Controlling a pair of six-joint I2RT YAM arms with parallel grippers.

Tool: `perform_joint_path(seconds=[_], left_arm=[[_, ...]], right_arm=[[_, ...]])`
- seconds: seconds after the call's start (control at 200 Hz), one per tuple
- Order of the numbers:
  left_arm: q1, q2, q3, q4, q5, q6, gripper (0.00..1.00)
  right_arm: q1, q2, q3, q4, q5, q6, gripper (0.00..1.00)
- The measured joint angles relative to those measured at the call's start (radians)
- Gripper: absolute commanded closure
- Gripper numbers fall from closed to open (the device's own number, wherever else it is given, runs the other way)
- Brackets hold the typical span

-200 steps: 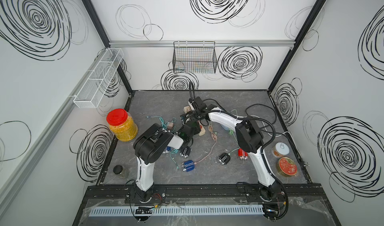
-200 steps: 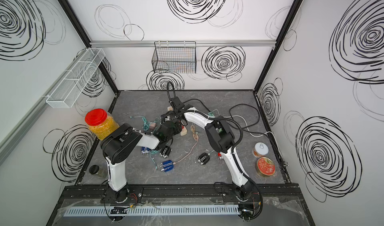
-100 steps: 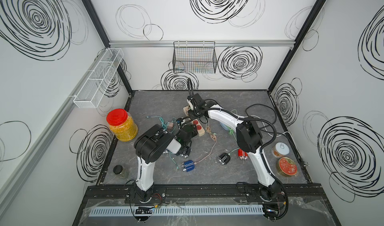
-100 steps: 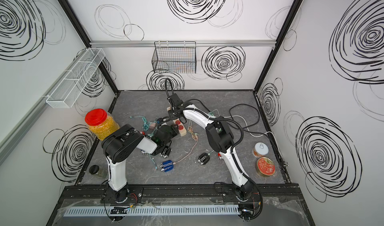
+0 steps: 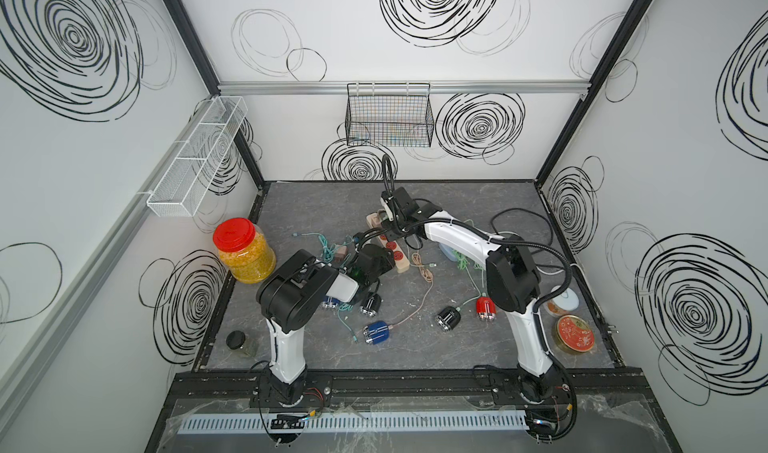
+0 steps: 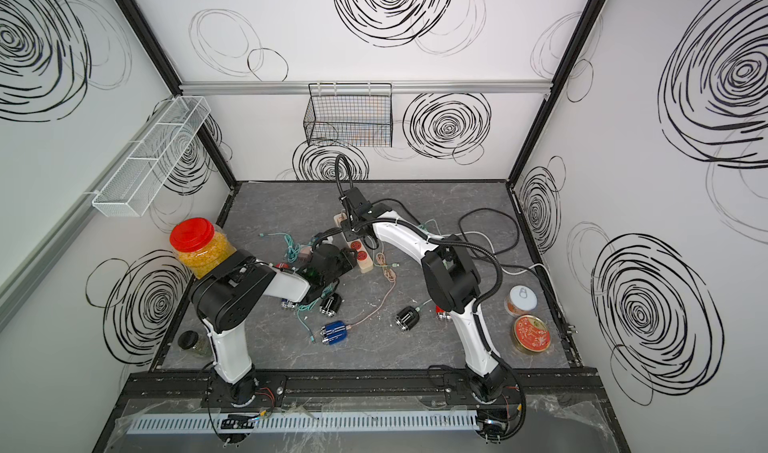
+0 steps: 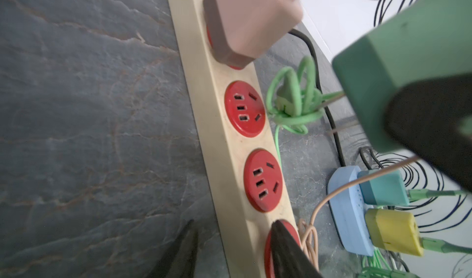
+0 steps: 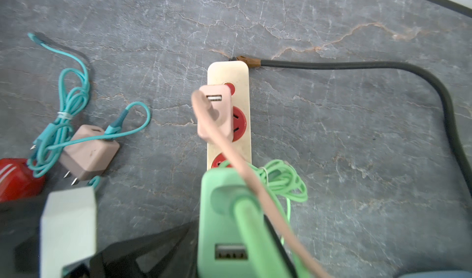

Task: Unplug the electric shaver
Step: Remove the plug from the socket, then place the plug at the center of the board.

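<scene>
- On the grey, veined stone-look table [image 5: 316, 205], bare surface lies along the back wall [image 5: 291, 139]; the middle is cluttered.
- Mid-table lies the strip [image 7: 229, 141], a long, square-edged beige bar with round red sockets [image 7: 244, 109]; its black cord [image 8: 357, 65] curves away from the far end.
- Over the strip hangs the right gripper [image 8: 229, 248], jaws clamped on the green plug [image 7: 398, 59], a rounded block held clear of the sockets.
- At the strip's near end sits the left gripper [image 7: 232, 238], jaws apart and holding nothing: one finger [image 7: 283, 246] over the last socket, its mate over the table beside it.
- Well apart from the right gripper lies the red shaver [image 5: 485, 308], a short glossy cylinder; whether the plug's green cable [image 8: 242, 213] reaches it I cannot trace.
- Near the corded end a pink plug [image 8: 215, 116] sits in a socket; its pink cable [image 8: 229, 156] drapes across the green plug.
- Beside one long edge of the strip lies a green coil [image 7: 293, 98]; the opposite edge faces bare table.
- Two thin metal prongs [image 7: 334, 96] jut from the green plug into open air.
</scene>
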Motion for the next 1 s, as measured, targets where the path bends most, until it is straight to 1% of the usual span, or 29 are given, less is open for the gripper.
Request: perform_joint_path(seconds=[0.115,0.205,0.325,0.47,0.696,0.821,0.911,1.001], left_arm=[[0.002,-0.057,-0.001,-0.104,0.026,0.028,0.33],[0.007,-0.105,-0.006,-0.189,0.037,0.045,0.30],[0.026,-0.166,-0.010,-0.299,0.040,0.077,0.28],[0.043,-0.236,-0.009,-0.389,0.041,0.116,0.28],[0.068,-0.319,-0.001,-0.489,0.043,0.171,0.28],[0.093,-0.359,0.012,-0.532,0.043,0.194,0.28],[0.126,-0.414,0.012,-0.564,0.042,0.203,0.27],[0.178,-0.484,0.011,-0.588,0.041,0.211,0.28]], right_arm=[[-0.009,-0.084,-0.098,0.023,-0.024,0.022,0.90],[-0.021,-0.135,-0.167,0.039,-0.053,0.036,0.90],[-0.043,-0.187,-0.262,0.069,-0.090,0.053,0.90],[-0.049,-0.273,-0.383,0.089,-0.138,0.066,0.90],[0.011,-0.445,-0.476,0.116,-0.196,0.072,0.90],[0.051,-0.528,-0.498,0.125,-0.219,0.072,0.90],[0.084,-0.571,-0.498,0.125,-0.227,0.071,0.90],[0.111,-0.612,-0.498,0.130,-0.235,0.069,0.89]])
